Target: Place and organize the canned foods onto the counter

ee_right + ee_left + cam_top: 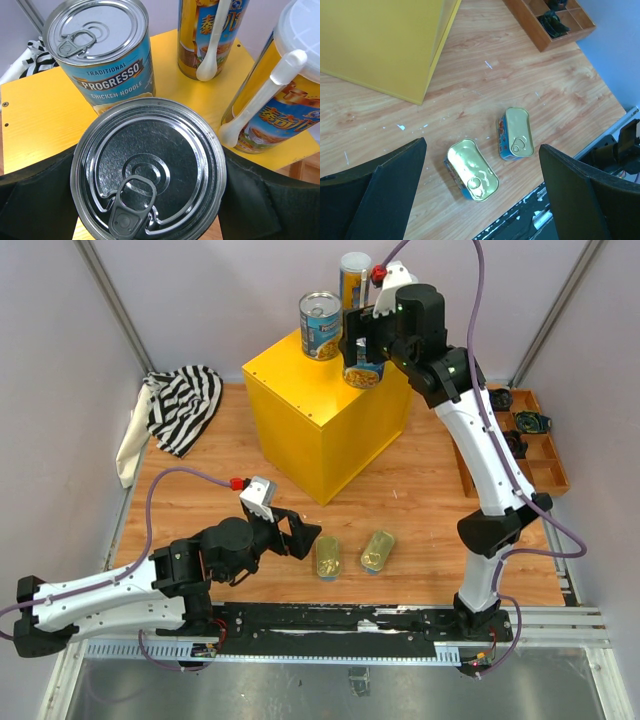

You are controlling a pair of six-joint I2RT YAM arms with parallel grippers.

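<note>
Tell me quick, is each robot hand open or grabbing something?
Left gripper: open, holding nothing.
Right gripper: shut on a blue-labelled can.

Box [300, 410] is bright yellow, table [420, 500] is orangey wood grain. Each soup can [102, 75] has a blue label and a silver top; each tall can [190, 35] is yellow-orange with blue lettering, white lid, white spoon [212, 40]. The flat tins [471, 169] are shiny gold, cloth [185, 405] is black-and-white stripes, tray [548, 472] is brown.
</note>
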